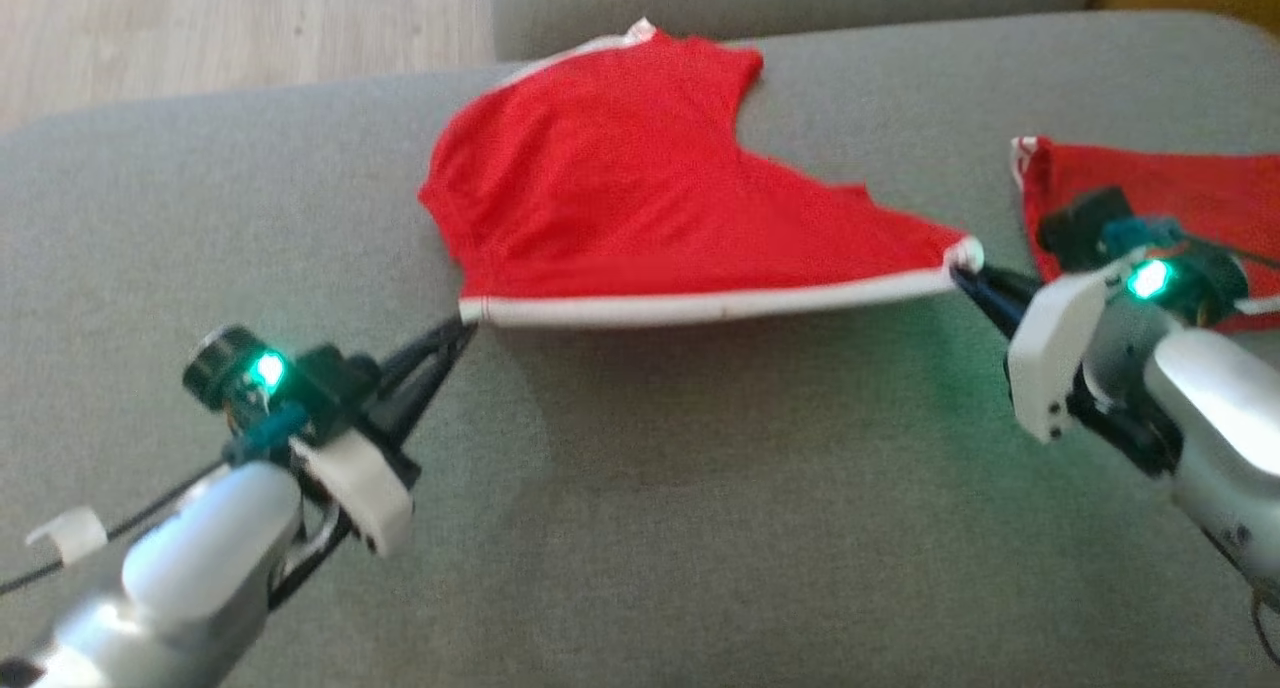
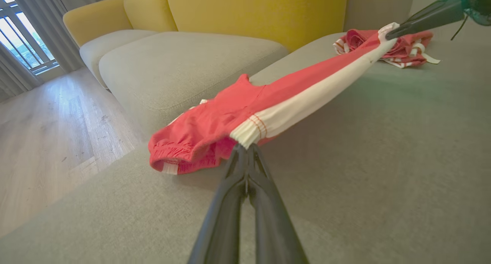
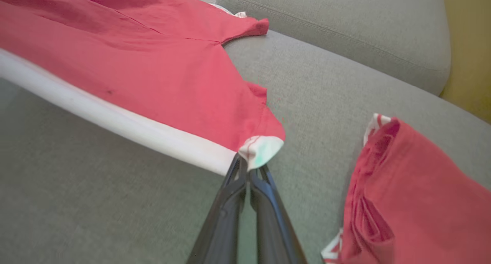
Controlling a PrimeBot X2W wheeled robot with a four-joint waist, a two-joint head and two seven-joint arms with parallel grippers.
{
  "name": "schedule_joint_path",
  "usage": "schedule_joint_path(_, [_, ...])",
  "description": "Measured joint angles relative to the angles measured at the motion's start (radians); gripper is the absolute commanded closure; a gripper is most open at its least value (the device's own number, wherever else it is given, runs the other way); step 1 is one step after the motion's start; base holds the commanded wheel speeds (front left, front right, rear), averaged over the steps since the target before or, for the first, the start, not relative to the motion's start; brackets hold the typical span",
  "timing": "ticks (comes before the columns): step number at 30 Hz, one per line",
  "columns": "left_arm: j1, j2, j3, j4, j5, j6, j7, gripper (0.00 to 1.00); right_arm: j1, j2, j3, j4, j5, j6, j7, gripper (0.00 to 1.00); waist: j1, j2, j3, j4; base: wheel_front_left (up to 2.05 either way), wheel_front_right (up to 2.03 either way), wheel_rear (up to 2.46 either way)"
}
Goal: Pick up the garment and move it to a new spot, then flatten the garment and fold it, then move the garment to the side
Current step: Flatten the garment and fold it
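A red garment (image 1: pixel 620 178) with a white side stripe lies spread on the grey sofa cushion (image 1: pixel 700 488), its stripe stretched taut between my two grippers. My left gripper (image 1: pixel 465 323) is shut on the stripe's left end, seen close in the left wrist view (image 2: pixel 245 143). My right gripper (image 1: pixel 965 273) is shut on the stripe's right corner (image 3: pixel 261 152). The stripe hangs slightly above the cushion while the rest of the red garment (image 3: pixel 126 53) rests on it, reaching toward the cushion's far edge.
A second red garment (image 1: pixel 1160 198) with white trim lies bunched at the right, behind my right wrist (image 3: pixel 414 195). Yellow back cushions (image 2: pixel 249 10) rise beyond the seat. Wooden floor (image 2: pixel 42 141) lies past the cushion's far left edge.
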Motion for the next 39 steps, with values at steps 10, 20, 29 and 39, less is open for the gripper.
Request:
schedule_joint_path(10, [0.175,0.088,-0.036,-0.255,-0.054,0.073,0.099,1.00,0.181,-0.138,-0.019,-0.216,0.122,0.000,0.086,1.00,0.0000,0.0000,-0.094,-0.015,0.00,0.00,0.00])
schedule_joint_path(20, [0.270,0.138,-0.076,-0.504,-0.087,0.139,0.196,1.00,0.327,-0.243,-0.123,-0.376,0.155,0.000,0.175,1.00,0.0002,0.0000,-0.109,0.008,0.00,0.00,0.00])
schedule_joint_path(29, [0.197,0.138,-0.046,-0.526,-0.077,0.166,0.204,1.00,0.225,-0.214,-0.260,-0.407,0.011,0.000,0.234,1.00,0.0002,0.0000,-0.052,0.046,0.00,0.00,0.00])
schedule_joint_path(39, [0.050,0.069,-0.016,-0.422,-0.069,0.136,0.209,1.00,-0.046,-0.147,-0.284,-0.338,-0.075,0.000,0.321,1.00,0.0005,0.0000,0.082,0.114,0.00,0.00,0.00])
